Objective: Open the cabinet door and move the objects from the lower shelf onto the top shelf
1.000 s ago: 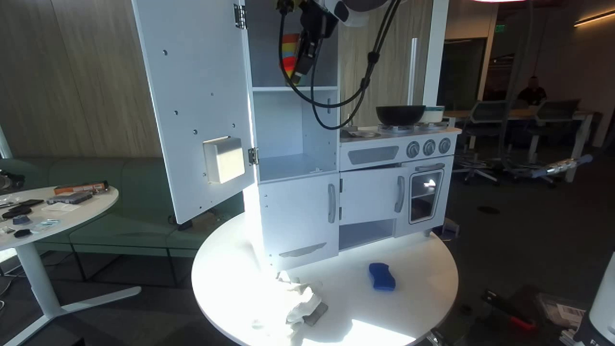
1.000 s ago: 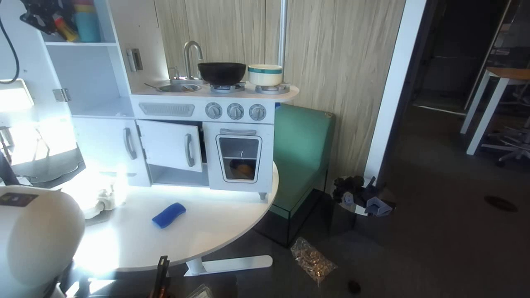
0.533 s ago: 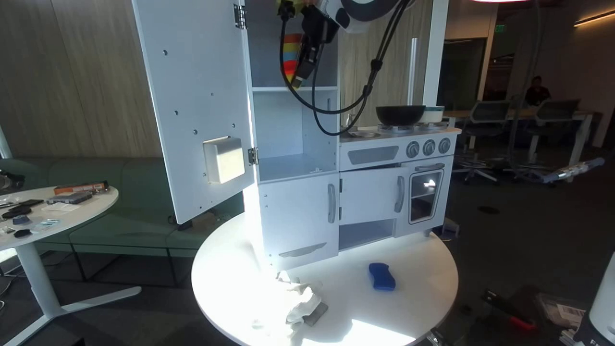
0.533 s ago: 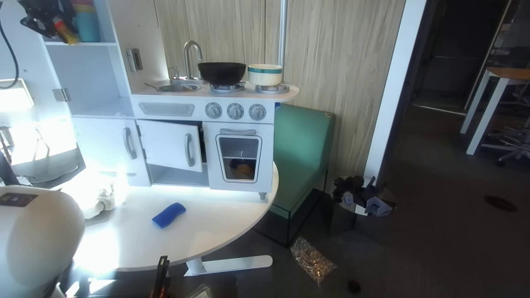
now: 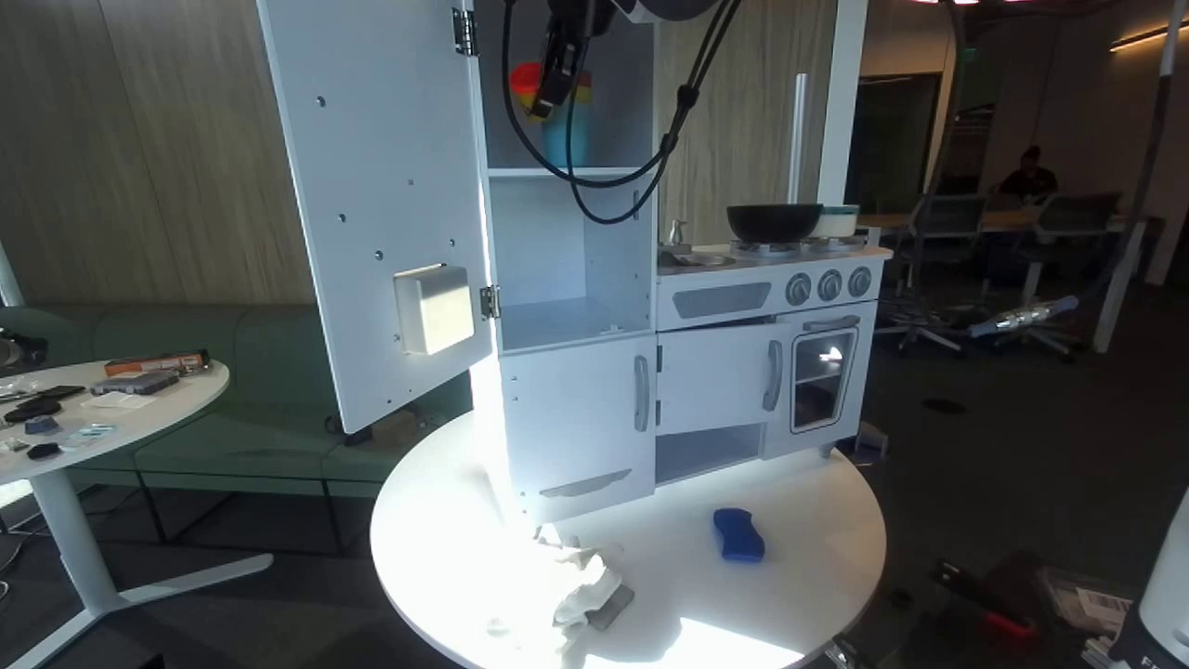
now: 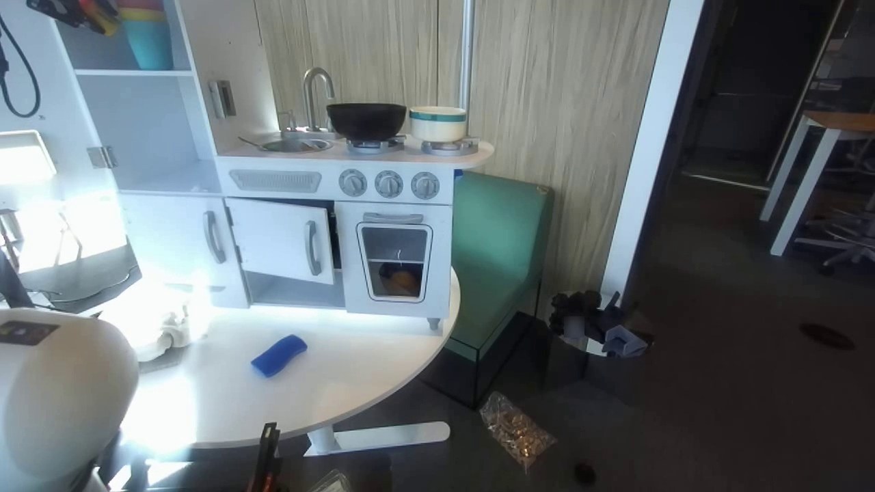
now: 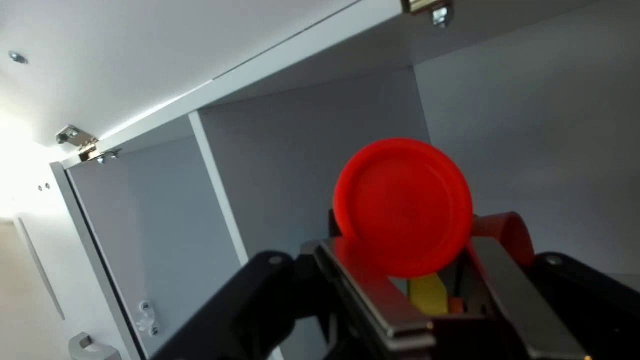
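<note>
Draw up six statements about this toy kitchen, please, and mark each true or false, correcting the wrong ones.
1. The cabinet door stands open. True.
2. The gripper is closed on a red-and-yellow toy. True.
3. That toy rests on the lower shelf. False: the gripper holds it higher than the top shelf.
4. Nothing stands on the top shelf. False: a teal cup does.
5. The black bowl and the pale pot stand side by side on the burners. True.
6. Nothing blue lies on the round table. False: a flat blue item lies there.
</note>
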`<state>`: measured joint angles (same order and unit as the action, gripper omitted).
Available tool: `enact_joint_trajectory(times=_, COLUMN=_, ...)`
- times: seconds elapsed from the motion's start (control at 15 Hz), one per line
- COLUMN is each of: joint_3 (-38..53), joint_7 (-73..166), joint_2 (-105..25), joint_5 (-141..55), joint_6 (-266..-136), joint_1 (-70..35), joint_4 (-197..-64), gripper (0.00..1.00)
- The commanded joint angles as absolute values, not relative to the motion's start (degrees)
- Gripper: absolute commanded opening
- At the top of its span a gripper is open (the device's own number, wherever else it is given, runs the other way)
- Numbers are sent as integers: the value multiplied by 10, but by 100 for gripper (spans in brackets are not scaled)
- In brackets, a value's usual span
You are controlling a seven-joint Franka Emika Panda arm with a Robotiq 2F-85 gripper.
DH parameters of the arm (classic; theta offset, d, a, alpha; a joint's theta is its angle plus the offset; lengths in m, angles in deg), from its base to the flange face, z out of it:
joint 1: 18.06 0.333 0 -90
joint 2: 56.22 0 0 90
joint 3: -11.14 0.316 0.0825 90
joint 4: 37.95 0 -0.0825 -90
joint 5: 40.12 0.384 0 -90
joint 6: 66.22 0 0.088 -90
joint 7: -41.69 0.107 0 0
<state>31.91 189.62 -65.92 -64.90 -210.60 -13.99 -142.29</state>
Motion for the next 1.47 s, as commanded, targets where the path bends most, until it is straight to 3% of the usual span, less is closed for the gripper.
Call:
enact_joint_trajectory(times=0.0, joint_3=317, joint_7=1909, joint_2=-601, joint_5=-682, joint_6=-2088, joint_1=-133, joint_4=-1347, gripper=19)
enact_joint_trajectory(times=0.47, joint_3=265, joint_7=1858, joint_2=-464, joint_5=-700, joint_6=-2083, joint_1=-78, joint_4=-1210, gripper=19)
enact_joint_trajectory(times=0.53, joint_3=257, joint_7=1847, joint_2=-457, joint_5=-694, joint_6=-2079, joint_1=-68, joint_4=-1196, gripper=69)
enact_joint_trajectory(times=0.67, joint_3=244, joint_7=1827, joint_2=-451, joint_5=-687, joint_6=-2075, joint_1=-54, joint_4=-1181, gripper=74)
enact_joint_trajectory(times=0.87, joint_3=227, joint_7=1802, joint_2=-450, joint_5=-686, joint_6=-2082, joint_1=-44, joint_4=-1179, gripper=97)
enact_joint_trajectory(times=1.4, joint_3=211, joint_7=1696, joint_2=-461, joint_5=-657, joint_6=-2086, joint_1=-41, joint_4=-1202, gripper=100)
